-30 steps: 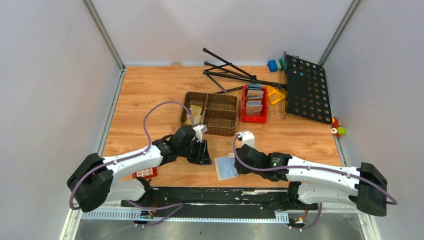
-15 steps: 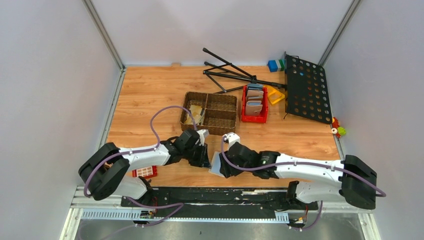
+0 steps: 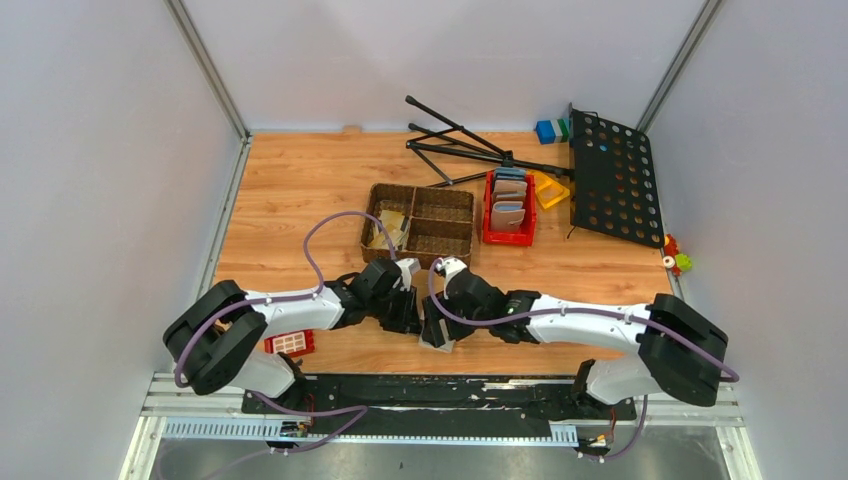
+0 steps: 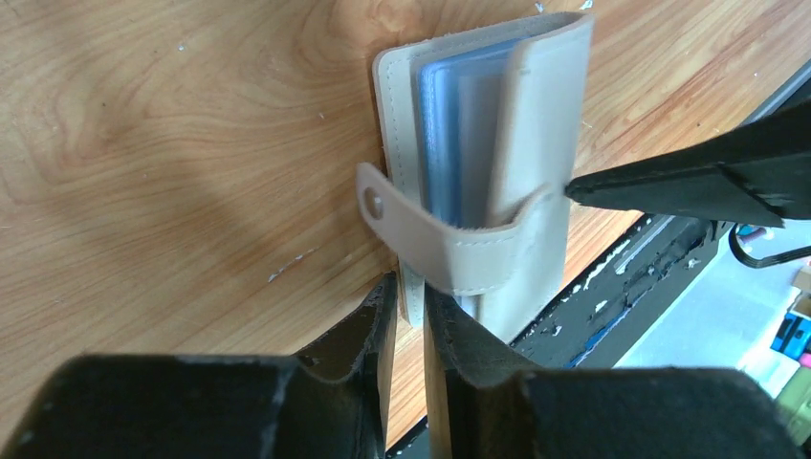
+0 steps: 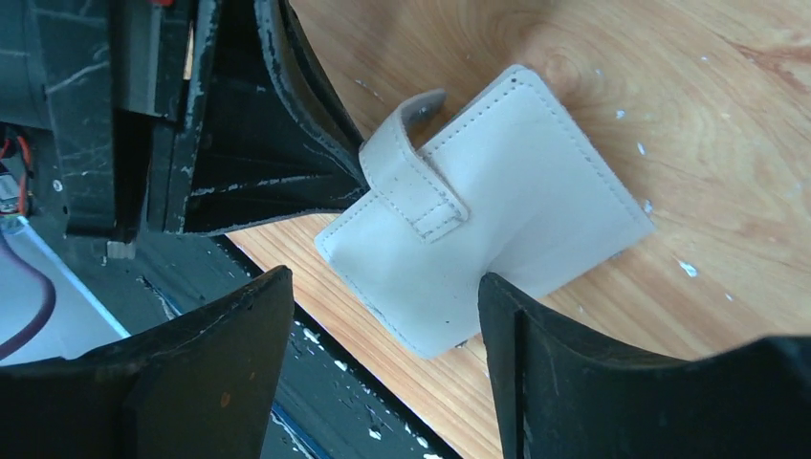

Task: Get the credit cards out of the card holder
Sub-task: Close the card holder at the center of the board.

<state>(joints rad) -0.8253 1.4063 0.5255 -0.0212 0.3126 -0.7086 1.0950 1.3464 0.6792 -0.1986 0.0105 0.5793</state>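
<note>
Pinched the card holder at its near edge with the narrow left tool; straddled it with the wide right tool.

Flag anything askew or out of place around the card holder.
The card holder is half-folded near the front edge of the table, with its strap tab unfastened and curling loose. The left gripper pinches one cover edge; the right gripper stands open around it.
</note>
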